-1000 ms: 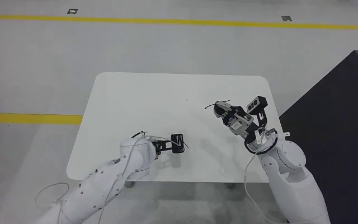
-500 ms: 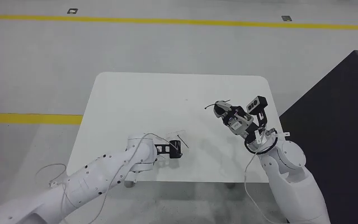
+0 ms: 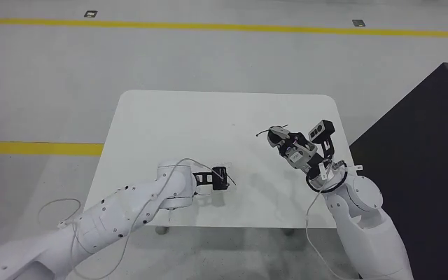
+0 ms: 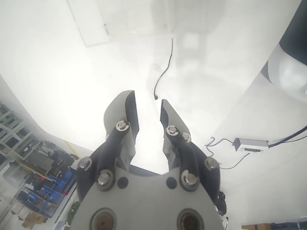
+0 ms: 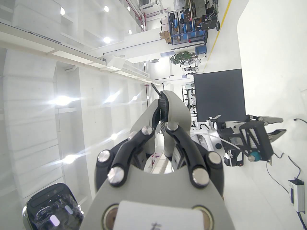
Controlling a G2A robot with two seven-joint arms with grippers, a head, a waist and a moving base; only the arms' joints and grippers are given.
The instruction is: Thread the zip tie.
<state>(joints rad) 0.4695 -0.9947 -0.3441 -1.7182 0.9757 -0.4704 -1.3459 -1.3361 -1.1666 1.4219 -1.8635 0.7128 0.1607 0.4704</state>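
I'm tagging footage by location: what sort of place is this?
Probably a robotics lab or workshop hall: yellow lines marked on a bare floor, a white table serving as the work station, and blue storage racks loaded with equipment in the background.

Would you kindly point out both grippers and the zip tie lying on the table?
left gripper (image 4: 146, 96), left wrist view, midway between its open fingertips.
right gripper (image 5: 160, 96), right wrist view, midway between its shut fingertips.
zip tie (image 4: 165, 70) on the table, left wrist view, middle of its strap.

Zip tie (image 5: 156, 89) mostly hidden w/in right claw (image 5: 160, 104).
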